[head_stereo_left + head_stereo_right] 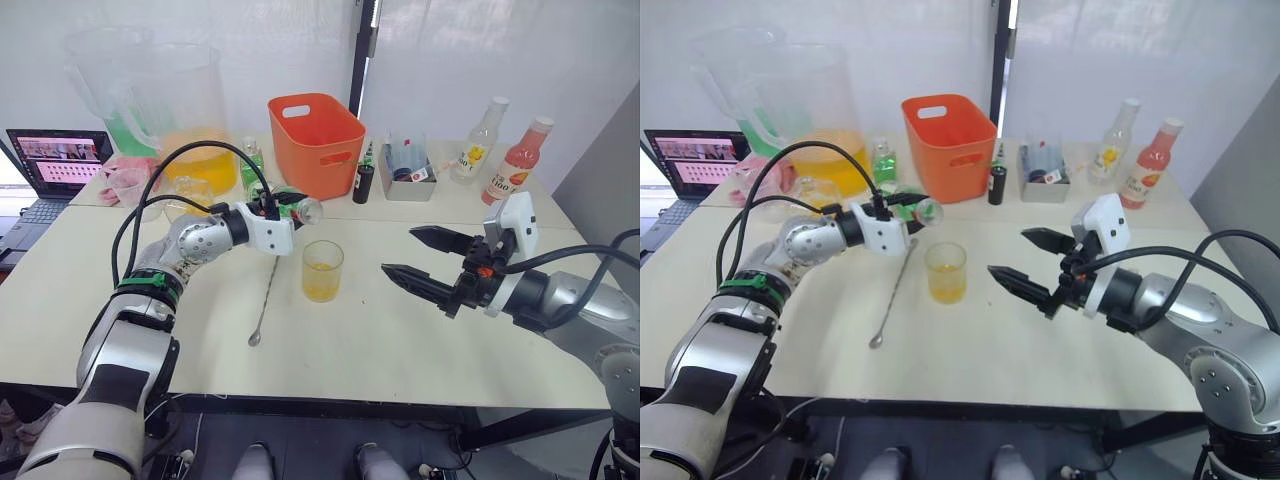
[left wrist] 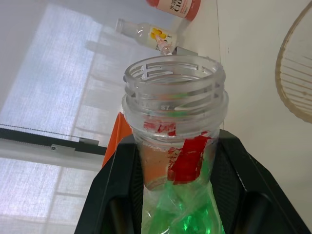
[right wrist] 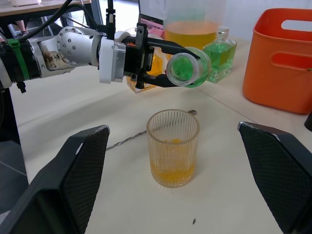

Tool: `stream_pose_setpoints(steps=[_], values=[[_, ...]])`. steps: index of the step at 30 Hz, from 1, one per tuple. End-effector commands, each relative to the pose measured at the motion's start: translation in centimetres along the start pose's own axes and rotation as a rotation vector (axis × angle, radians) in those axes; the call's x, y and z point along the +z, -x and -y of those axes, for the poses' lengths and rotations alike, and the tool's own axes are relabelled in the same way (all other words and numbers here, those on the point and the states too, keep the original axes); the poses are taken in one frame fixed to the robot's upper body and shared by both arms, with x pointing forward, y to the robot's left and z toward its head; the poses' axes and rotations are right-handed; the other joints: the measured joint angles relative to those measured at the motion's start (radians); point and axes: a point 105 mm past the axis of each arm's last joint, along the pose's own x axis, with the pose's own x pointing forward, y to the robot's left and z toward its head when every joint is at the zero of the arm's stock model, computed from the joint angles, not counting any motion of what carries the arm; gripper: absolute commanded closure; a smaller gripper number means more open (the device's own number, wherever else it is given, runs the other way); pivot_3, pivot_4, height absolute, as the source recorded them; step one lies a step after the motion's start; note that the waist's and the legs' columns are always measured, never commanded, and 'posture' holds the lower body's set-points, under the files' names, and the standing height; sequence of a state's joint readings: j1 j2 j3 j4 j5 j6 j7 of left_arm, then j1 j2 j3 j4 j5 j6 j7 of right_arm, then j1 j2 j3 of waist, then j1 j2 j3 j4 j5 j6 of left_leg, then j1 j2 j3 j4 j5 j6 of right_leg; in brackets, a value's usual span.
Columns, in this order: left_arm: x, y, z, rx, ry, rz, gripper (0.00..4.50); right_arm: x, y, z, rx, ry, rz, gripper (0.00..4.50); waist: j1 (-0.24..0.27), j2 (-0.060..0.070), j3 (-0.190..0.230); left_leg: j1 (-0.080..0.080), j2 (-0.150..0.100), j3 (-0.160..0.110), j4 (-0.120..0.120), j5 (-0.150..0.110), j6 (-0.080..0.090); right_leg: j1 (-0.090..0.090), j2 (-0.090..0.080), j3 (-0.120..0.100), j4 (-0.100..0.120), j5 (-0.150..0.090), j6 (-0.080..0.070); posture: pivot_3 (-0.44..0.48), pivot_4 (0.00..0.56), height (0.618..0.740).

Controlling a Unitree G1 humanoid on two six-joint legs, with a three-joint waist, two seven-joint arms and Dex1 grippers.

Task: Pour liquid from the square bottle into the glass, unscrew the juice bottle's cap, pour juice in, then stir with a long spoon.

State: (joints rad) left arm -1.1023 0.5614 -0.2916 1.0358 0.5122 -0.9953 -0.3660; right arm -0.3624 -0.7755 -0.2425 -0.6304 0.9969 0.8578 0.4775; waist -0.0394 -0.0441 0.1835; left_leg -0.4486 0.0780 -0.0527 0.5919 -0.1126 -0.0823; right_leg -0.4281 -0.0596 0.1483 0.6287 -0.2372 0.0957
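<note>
Two black fingers of the left gripper (image 1: 283,207) clamp the juice bottle (image 3: 189,67), a clear plastic bottle with a green wrapper and a red strip on its neck. It lies nearly level above the table (image 1: 400,340), uncapped, its threaded mouth aimed over and just beside the rim of the glass (image 1: 322,270). That ribbed glass stands upright at mid-table with a shallow layer of orange liquid at its bottom. A long spoon (image 1: 265,300) lies flat beside the glass on its left. Right gripper (image 1: 418,261) hovers to the right of the glass, jaws spread wide and holding nothing. Behind, a green square bottle (image 3: 219,54) stands near an orange basket (image 1: 316,140)
</note>
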Motion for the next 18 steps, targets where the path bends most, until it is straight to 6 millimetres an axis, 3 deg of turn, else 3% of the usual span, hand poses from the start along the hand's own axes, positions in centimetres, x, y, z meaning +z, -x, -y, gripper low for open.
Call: stream_pose_setpoints(steps=[1,18], values=[[0.8,0.0,-2.7,0.093,-0.107,0.038,3.05,0.8,0.2,-0.5,0.008,0.036,0.018,0.02,0.0,0.0,0.0,0.0,0.0,0.0,0.0,0.0,0.0,0.0,0.0,0.0,0.0,0.0,0.0,0.0,0.15,0.74],[1.0,-0.5,-0.8,0.063,-0.283,0.061,3.05,0.7,0.0,-0.5,0.013,0.027,0.02,0.02,0.01,0.0,0.0,0.0,0.0,0.0,0.0,0.0,0.0,0.0,0.0,0.0,0.001,0.0,0.0,0.0,0.15,0.74]])
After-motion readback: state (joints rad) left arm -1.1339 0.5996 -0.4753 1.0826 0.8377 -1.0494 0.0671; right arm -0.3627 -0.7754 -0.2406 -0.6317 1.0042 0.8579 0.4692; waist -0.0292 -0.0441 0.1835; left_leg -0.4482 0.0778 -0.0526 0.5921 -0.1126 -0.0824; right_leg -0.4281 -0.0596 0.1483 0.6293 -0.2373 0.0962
